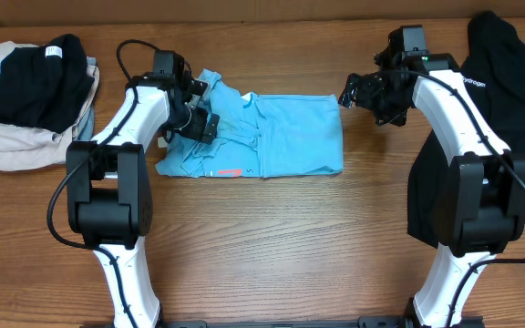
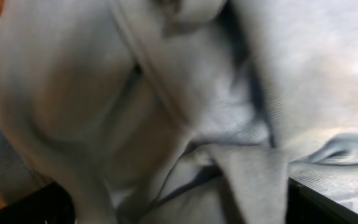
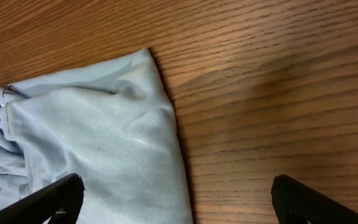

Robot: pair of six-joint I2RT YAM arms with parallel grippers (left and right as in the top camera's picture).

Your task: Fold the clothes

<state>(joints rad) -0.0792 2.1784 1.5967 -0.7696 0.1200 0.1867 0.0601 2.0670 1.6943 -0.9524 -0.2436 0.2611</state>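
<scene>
The light sky-blue T-shirt (image 1: pixel 290 137) lies partly folded and rumpled at the middle back of the table, with a small orange-pink print near its front edge. My left gripper (image 1: pixel 199 118) is low over its bunched left part. In the left wrist view the fabric (image 2: pixel 185 93) fills the frame, and the jaws (image 2: pixel 179 208) are spread wide with cloth between them. My right gripper (image 1: pixel 349 94) is open by the shirt's far right corner. In the right wrist view the jaws (image 3: pixel 176 199) straddle the shirt's edge (image 3: pixel 104 137) and bare wood.
A black top with a small white tag (image 1: pixel 35 77) lies on beige clothes (image 1: pixel 7 146) at the back left. Another black garment (image 1: pixel 504 64) is draped at the right, behind and under my right arm. The table (image 1: pixel 272 246) is wood.
</scene>
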